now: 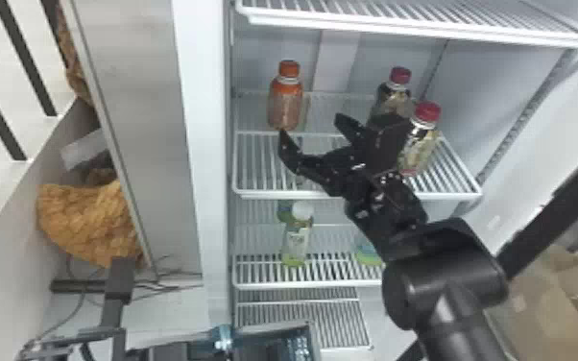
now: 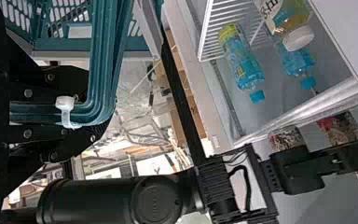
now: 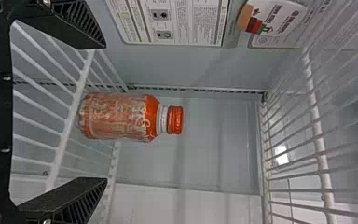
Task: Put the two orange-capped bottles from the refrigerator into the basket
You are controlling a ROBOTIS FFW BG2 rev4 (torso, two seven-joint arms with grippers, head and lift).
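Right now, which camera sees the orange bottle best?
The right wrist view: it shows the orange bottle up close, whole, with its cap and label unblocked. The head view shows it smaller, standing on a fridge shelf, near the open right gripper.

Spotted two red-capped bottles [image 1: 429, 139] on the middle shelf [image 1: 273, 195].
Found one near its right edge, the other farther back; on the lower shelf [image 1: 273, 286], noted a white-capped bottle [image 1: 295, 240] upright toward the front edge, nearer the left corner; saw two blue-capped bottles [image 2: 243, 60] in the left wrist view; made out an orange-brown bundle [image 1: 86, 221] at the head view's left and cardboard boxes [image 1: 547, 297] at its lower right.
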